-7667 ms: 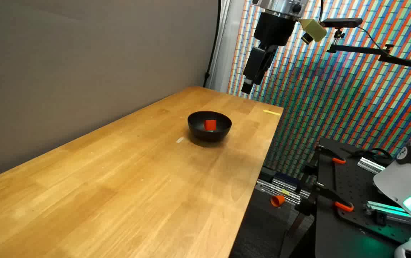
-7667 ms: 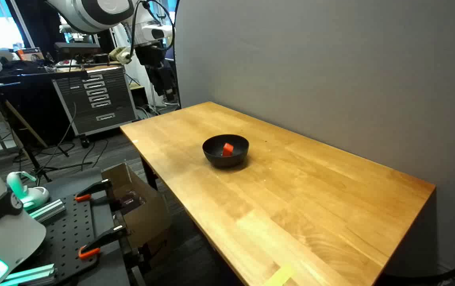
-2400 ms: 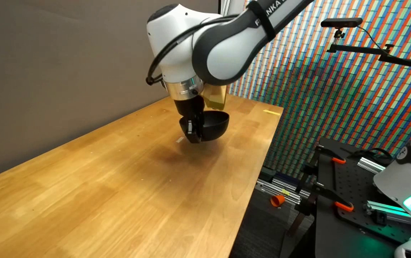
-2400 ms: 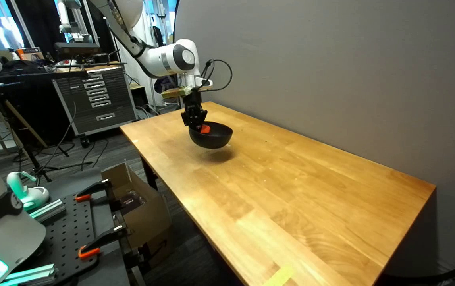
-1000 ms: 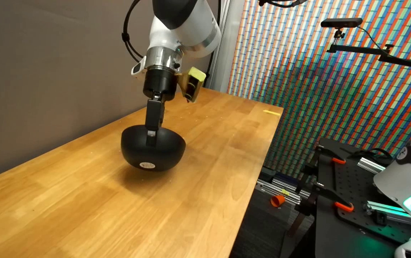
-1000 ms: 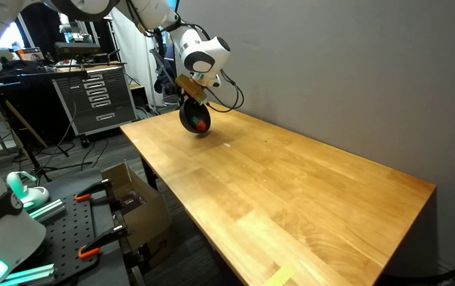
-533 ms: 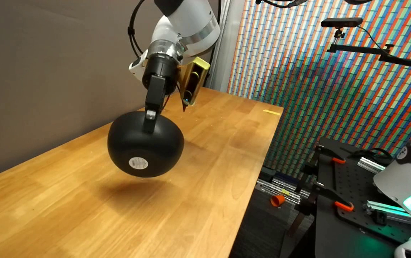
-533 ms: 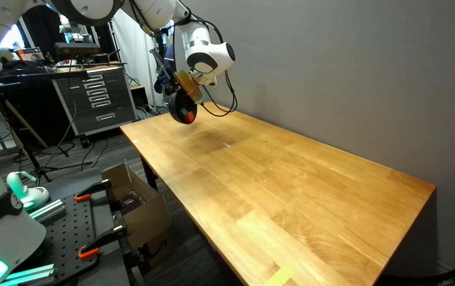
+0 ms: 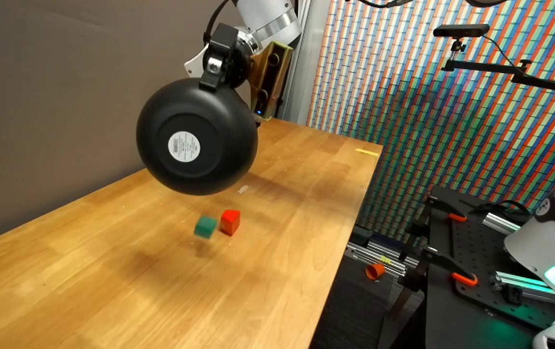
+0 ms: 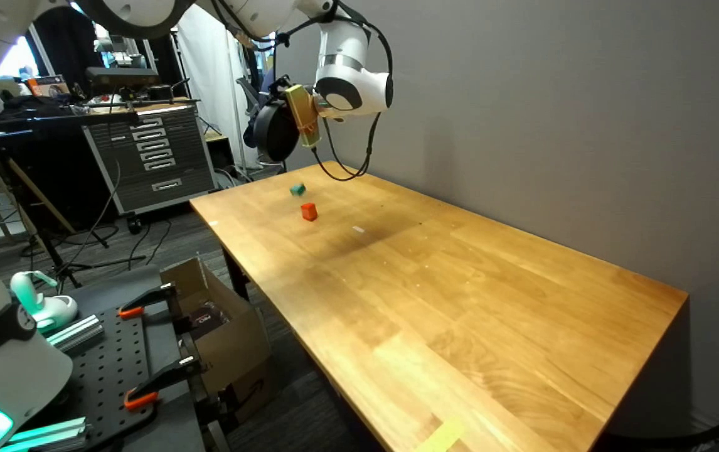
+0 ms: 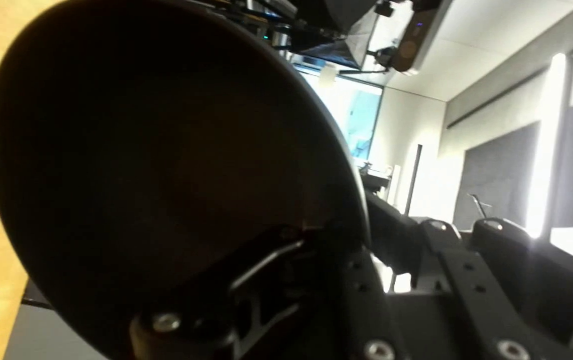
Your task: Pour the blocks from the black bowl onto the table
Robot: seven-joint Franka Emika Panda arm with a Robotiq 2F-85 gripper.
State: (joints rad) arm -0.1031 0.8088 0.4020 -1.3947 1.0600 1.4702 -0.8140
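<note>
Grips black bowl by the rim in end effector, well above the wooden surface. Sets one of the fingers against the outer wall in an exterior view; reaches inside the rim as well in the wrist view, over a dark interior. Tips the bowl far over on its side, with base and round white label turned outward in an exterior view. Note red block and green block in both exterior views, out of the bowl and near each other. Locate both toward the short edge opposite yellow strip, between the wall-side and robot-side long edges, with green block closer to that short edge and red block closer to the robot-side edge. Find green block smeared, with a faint dark patch just below; looks slightly clear of the surface. Cannot tell for red block: touching or just above. Log white scrap flat on the surface near red block, on the side toward the short edge with yellow strip. Find yellow strip by the corner of that edge and the robot-side edge. See robot base and cardboard box beyond the robot-side edge, grey wall along the opposite long edge.
</note>
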